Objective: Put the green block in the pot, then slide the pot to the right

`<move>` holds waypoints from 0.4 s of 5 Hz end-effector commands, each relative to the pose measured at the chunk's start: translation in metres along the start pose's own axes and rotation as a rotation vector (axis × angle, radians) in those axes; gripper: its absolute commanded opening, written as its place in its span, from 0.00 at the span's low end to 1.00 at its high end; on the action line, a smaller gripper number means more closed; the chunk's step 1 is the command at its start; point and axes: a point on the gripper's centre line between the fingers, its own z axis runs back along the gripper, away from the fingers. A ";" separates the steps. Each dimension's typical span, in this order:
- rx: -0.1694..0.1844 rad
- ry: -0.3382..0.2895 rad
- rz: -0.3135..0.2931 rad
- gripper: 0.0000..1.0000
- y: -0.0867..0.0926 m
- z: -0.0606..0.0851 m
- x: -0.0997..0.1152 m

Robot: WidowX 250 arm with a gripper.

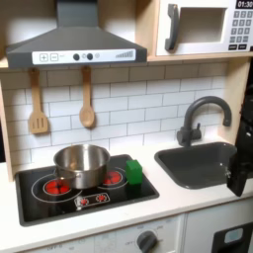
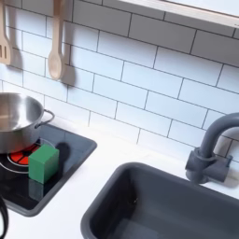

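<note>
Green block (image 1: pixel 133 172) sits on the black stovetop (image 1: pixel 59 203), just beside the pot (image 1: pixel 81 164) on the first exterior view's right, a little right of centre in the frame; in the second exterior view it stands at lower left. Not in the pot yet.

Block: likely light, rigid plastic, flat-sided. You'd pinch it across two opposite vertical faces, from above. It may skid on the glossy hob if nudged. Bright green, blocky, upright, much smaller than the pot.

Pot: shiny silver metal, low straight walls, a side handle showing in the second exterior view. Probably light and slippery-bottomed, so it should slide easily; push low on the wall to avoid tipping.

Gripper (image 1: pixel 239 176): dark shape at the first exterior view's right edge, by the sink (image 1: pixel 198 163). You cannot tell how far its fingers are apart, but it carries nothing.
</note>
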 end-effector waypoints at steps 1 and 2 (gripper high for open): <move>0.043 -0.008 0.003 1.00 0.007 -0.007 0.027; 0.056 -0.019 0.023 1.00 0.015 -0.009 0.045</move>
